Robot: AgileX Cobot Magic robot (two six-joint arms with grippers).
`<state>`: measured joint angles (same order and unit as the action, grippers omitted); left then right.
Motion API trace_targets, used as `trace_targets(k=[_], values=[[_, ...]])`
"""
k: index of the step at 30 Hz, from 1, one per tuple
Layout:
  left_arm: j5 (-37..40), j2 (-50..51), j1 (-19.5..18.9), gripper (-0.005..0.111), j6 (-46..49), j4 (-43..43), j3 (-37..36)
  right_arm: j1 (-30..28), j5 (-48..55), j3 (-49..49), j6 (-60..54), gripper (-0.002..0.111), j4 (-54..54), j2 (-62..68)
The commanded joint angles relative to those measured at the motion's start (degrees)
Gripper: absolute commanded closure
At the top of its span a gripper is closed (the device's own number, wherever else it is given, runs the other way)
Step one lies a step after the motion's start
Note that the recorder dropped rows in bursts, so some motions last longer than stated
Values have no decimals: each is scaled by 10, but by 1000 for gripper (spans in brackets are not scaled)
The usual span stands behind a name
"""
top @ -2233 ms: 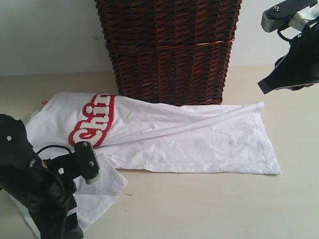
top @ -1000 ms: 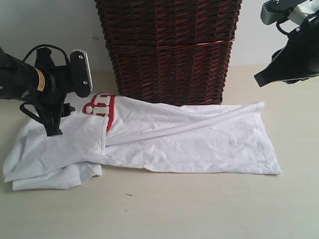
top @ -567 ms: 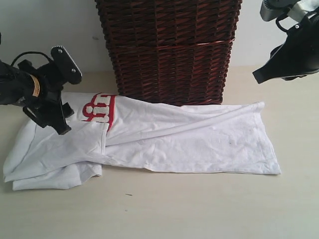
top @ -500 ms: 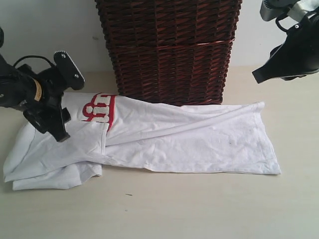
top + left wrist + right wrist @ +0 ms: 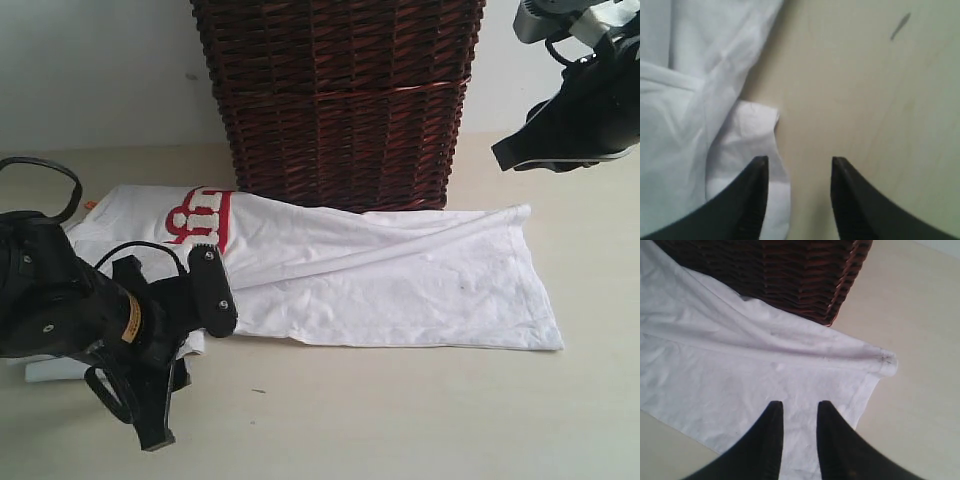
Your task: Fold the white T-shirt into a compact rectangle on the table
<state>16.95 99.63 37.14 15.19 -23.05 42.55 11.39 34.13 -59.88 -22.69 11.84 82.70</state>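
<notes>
At the lower left of the exterior view the left gripper (image 5: 798,165) is down low at the near edge of the shirt (image 5: 400,280), its bulky arm hiding that end of the cloth. Its wrist view shows the claw partly spread with nothing caught in it: one fingertip lies over a folded sleeve corner (image 5: 757,130), the other over bare table (image 5: 400,420), so the cloth's edge runs between them. The shirt lies as one long band across the middle of the frame, its red lettering (image 5: 200,215) toward the left and its far edge right against the foot of the basket (image 5: 340,100). The plain hem ends well out at the right. Up in the upper right corner the right gripper (image 5: 797,407) hangs clear above that hem, its claw open only a narrow slit and holding nothing. To my eye the lengthwise folds look done, and the step in hand is taking the left end so it can be brought over toward the middle. The next move calls for the left claw to settle onto that sleeve corner, pinch every layer together, and lift without dragging the band askew. The right claw will likely need to come down on the hem for its matching fold.
</notes>
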Motion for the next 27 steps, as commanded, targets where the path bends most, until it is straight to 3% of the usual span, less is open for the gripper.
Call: trace_targets(k=[1,3,5,7,9,10,12,18,21,27], values=[[-5,1,-1,48,-3,-29,-5,0,-1,-4,-7,83,2,-5],[32,8,-1,29,-2,-49,-5,0,-1,-4,-8,83,2,-5],[51,21,-1,23,-6,-65,-5,0,-1,-4,-8,83,2,-5],[39,42,-1,32,-6,-69,-5,0,0,-4,-8,83,2,-5],[24,64,-1,52,-6,-99,-5,0,0,-4,-8,83,2,-5],[31,78,-1,71,-6,-114,-5,0,0,-4,-8,83,2,-5],[46,93,-1,91,-6,-132,-5,0,0,-4,-12,83,2,-5],[51,110,-1,98,-6,-147,-5,0,-1,-4,-12,83,2,-5],[61,106,-1,107,-5,-151,-5,0,-1,-4,-12,83,2,-5],[96,72,0,107,-1,-147,-5,0,-3,-4,-12,83,4,-5]])
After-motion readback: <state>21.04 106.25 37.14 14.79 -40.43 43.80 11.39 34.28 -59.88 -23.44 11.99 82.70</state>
